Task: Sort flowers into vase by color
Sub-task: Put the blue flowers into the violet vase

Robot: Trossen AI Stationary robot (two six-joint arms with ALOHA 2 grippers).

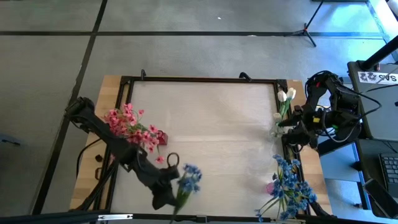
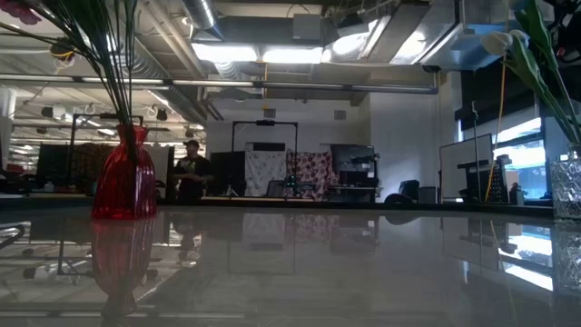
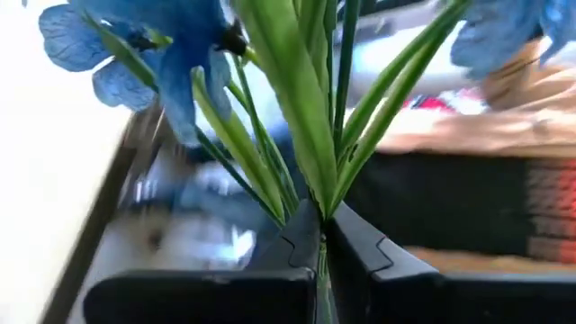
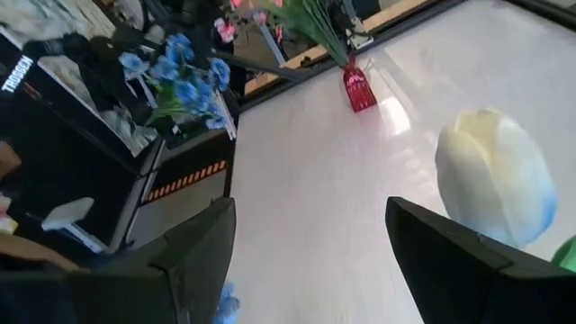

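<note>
person [image 2: 192, 171] standing in room behind | tripod [image 1: 309, 26] on floor beyond table [image 1: 211, 124]

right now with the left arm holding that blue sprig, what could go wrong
The left pincer grips the blue sprig only by its thin stems, so it could slip or twist on the way. The blue bunch is at the table's far right, a long carry. The red vase of pink flowers stands close by the left arm and might be knocked over. The right pincer waits open near a white bud.
</note>
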